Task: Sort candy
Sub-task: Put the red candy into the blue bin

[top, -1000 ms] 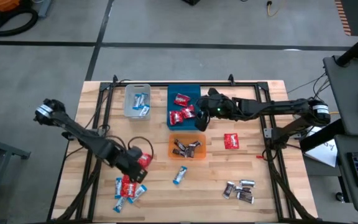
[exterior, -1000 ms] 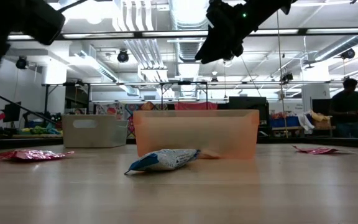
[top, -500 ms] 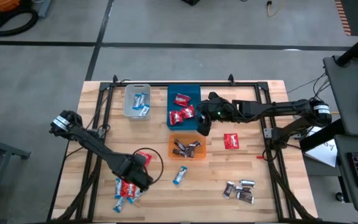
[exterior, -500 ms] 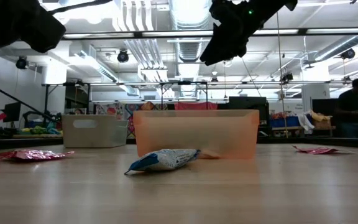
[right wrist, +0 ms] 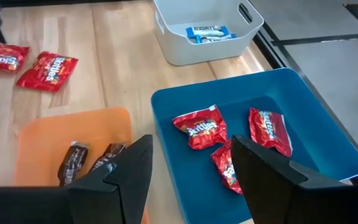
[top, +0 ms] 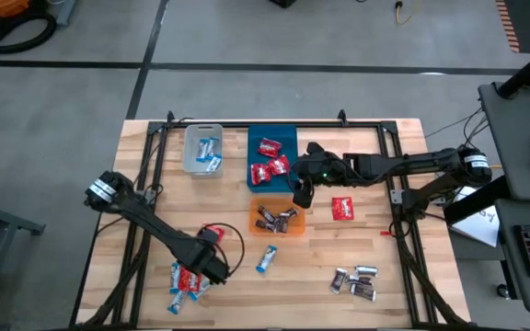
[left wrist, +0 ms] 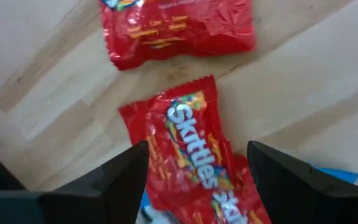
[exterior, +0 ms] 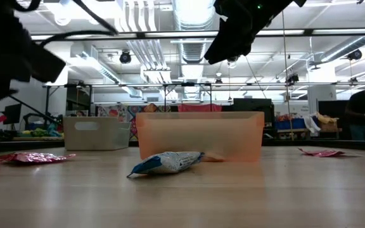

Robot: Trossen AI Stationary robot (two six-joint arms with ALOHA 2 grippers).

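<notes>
Down low over the worktop [top: 375, 248], left gripper [top: 212, 268] with jaws spread wide and empty, straddling a red candy [left wrist: 194, 158] that lies flat between the two fingers [left wrist: 114, 186], untouched. Just past that candy, a second red one [left wrist: 176, 28]; under the near end, a sliver of blue wrapper [left wrist: 337, 177]. Around these jaws, a small heap [top: 186, 279] of red and blue-and-white candies. Right gripper [top: 302, 188] up in the air, jaws parted and holding nothing, above the seam between blue bin [right wrist: 316, 118] and orange bin [right wrist: 39, 134]. Ahead of the right jaws: three red candies [right wrist: 201, 127] in the blue bin, brown ones [right wrist: 73, 158] in the orange bin, blue-and-white ones [right wrist: 207, 32] in the clear bin [right wrist: 185, 50]. Elsewhere on the worktop: a lone blue-and-white candy [top: 266, 259], a lone red candy [top: 342, 209], a brown cluster [top: 354, 280].
</notes>
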